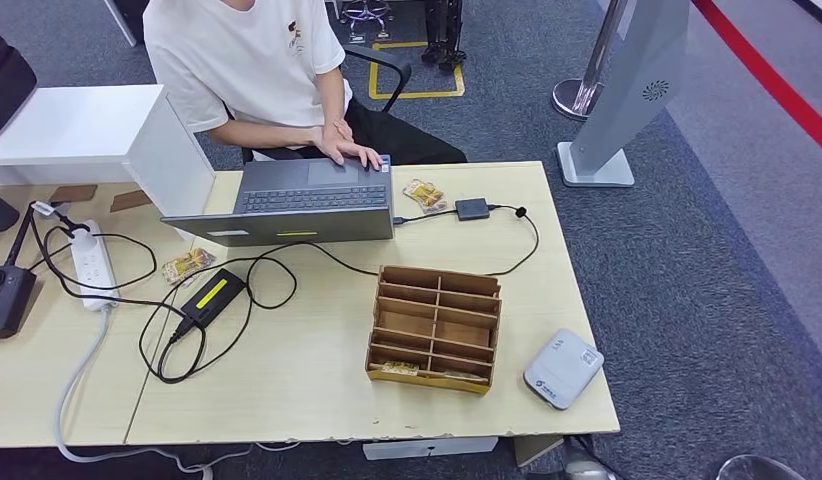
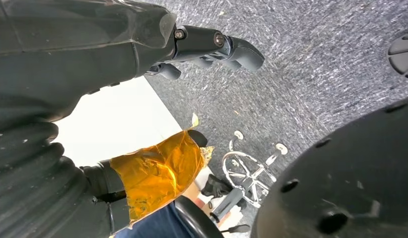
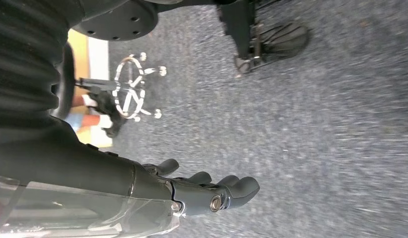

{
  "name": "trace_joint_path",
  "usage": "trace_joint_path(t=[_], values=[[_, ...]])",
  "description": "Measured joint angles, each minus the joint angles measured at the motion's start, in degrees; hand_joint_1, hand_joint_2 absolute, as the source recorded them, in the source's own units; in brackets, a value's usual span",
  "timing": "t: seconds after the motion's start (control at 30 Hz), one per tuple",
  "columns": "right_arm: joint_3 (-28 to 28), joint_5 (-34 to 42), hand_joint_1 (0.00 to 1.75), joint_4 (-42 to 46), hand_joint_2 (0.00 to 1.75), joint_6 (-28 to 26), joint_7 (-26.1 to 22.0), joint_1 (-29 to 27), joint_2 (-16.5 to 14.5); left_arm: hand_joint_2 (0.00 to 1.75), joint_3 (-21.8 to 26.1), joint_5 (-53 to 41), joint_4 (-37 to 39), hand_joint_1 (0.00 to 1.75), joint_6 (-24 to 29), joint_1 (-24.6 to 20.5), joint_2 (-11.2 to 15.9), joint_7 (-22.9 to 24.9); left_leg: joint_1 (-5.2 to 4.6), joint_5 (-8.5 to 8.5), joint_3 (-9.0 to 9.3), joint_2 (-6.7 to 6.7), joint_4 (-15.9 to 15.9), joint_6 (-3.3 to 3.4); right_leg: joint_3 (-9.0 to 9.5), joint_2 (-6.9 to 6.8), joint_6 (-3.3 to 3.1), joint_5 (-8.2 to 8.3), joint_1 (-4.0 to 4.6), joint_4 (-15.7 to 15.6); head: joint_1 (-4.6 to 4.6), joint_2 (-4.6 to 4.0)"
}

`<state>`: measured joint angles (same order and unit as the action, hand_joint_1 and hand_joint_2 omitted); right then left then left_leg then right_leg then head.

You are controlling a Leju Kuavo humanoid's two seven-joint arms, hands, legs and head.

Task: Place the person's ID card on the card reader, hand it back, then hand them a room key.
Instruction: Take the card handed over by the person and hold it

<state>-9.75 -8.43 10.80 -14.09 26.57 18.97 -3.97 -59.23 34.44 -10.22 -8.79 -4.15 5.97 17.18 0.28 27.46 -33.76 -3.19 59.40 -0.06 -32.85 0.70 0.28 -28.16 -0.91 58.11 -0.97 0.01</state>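
A white card reader (image 1: 563,368) lies at the near right corner of the wooden table (image 1: 287,390). Left of it stands a brown compartment box (image 1: 439,281), with yellowish cards (image 1: 399,368) in its front row. Across the table sits a person (image 1: 257,60) in a white shirt, one hand (image 1: 349,152) on the laptop (image 1: 302,200). I see no ID card. My left hand (image 2: 202,42) hangs over grey carpet, its fingers apart from the amber-taped thumb (image 2: 157,173), holding nothing. My right hand (image 3: 207,193) also hangs over the carpet, fingers loosely extended and empty.
A power strip (image 1: 90,262), a black adapter (image 1: 212,297) and looping cables cover the left half of the table. A small black box (image 1: 472,208) and a snack packet (image 1: 423,192) lie behind the compartment box. A grey stand (image 1: 627,90) rises at the far right.
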Motion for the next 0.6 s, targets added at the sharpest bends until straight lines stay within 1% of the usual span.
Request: trace_joint_path(t=[0.13,0.33,0.6], values=[[0.0,0.2,0.0,-0.3,1.75,-0.2,1.2,-1.1,0.2,1.75,-0.1,0.1,0.2,0.0,0.1,0.0,0.0,0.4,-0.2,-0.04,-0.01,-0.09,0.0,0.17,0.13,-0.09,0.06,-0.02,-0.21,0.0,0.0,0.0],[-0.1,0.4,0.0,-0.5,1.75,-0.4,1.5,-1.4,0.3,1.75,-0.3,0.2,0.2,0.0,0.1,0.0,0.1,0.5,-0.35,-0.01,0.01,-0.09,0.0,0.35,0.11,-0.09,0.22,-0.01,-0.37,0.0,-0.01,0.0],[-0.1,0.5,0.0,-0.6,1.75,-0.5,1.7,-1.5,0.3,1.75,-0.3,0.2,0.2,0.0,0.1,0.0,0.2,0.6,-0.4,-0.01,0.02,-0.09,0.0,0.37,0.16,-0.09,0.3,0.01,-0.41,0.0,-0.01,0.01]])
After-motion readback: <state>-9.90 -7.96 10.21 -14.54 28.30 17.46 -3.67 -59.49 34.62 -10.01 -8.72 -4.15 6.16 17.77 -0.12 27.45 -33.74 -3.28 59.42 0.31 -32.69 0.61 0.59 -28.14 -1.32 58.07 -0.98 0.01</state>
